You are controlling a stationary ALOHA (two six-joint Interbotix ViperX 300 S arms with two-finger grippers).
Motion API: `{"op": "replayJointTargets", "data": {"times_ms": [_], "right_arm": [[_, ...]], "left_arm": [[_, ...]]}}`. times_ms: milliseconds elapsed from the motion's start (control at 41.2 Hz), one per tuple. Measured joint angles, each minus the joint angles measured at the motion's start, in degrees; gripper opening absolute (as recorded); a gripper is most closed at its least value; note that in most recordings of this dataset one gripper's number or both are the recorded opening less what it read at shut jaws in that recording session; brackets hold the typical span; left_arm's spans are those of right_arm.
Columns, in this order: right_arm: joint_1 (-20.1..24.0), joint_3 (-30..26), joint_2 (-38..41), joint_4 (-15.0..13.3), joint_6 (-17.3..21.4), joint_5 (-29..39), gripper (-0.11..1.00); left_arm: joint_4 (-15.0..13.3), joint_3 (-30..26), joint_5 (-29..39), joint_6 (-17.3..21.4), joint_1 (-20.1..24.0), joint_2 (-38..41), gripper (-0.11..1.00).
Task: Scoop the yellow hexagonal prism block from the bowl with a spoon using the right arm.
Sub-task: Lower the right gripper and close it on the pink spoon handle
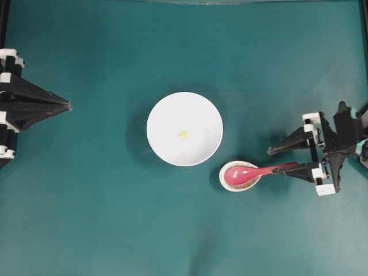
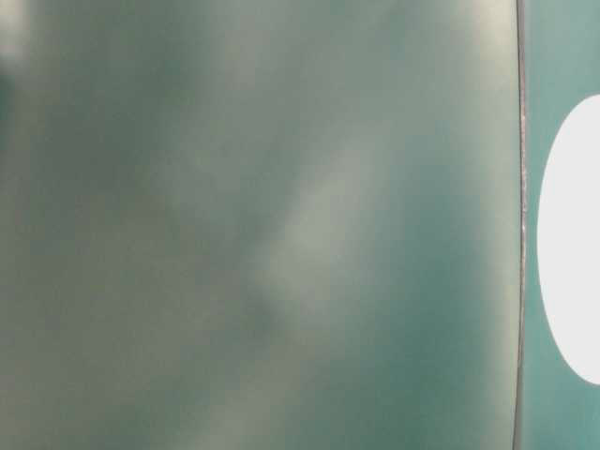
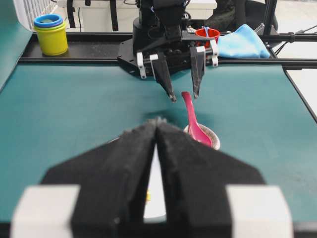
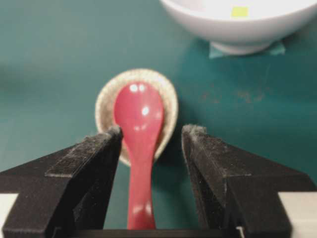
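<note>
Spoon (image 1: 248, 171) handle pointing at spread right pincer (image 1: 278, 160), scoop on rest (image 1: 239, 176)

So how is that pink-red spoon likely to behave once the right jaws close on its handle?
The spoon looks glossy with bright highlights, so it may slip in the grip. It reads as stiff, probably ceramic or hard plastic. Its scoop sits in the spoon rest with the handle sticking out, so it could pivot or nudge the rest when squeezed.

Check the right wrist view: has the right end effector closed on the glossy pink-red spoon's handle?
No. The right end effector stands open, with teal gaps between both fingers and the glossy pink-red spoon.
</note>
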Motion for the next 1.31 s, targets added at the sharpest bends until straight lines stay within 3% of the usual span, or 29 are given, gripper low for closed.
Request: {"op": "replayJointTargets", "data": {"times_ms": [170, 413, 971, 1311], "right_arm": [[2.64, -1.23, 4.75, 1.14, 0.0, -1.49, 0.56], [3.08, -1.93, 8.26, 1.85, 0.0, -1.67, 0.56], [3.25, -2.55, 8.53, 1.76, -3.69, -0.26, 0.55], [3.25, -2.81, 8.53, 1.76, -3.87, 0.26, 0.53]], "left_arm": [[0.0, 0.0, 0.26, 0.0, 0.0, -0.09, 0.09], [0.0, 0.0, 0.26, 0.0, 0.0, -0.09, 0.09], [0.0, 0.0, 0.44, 0.0, 0.0, -0.09, 0.09], [0.0, 0.0, 0.53, -0.09, -0.09, -0.09, 0.09]]}}
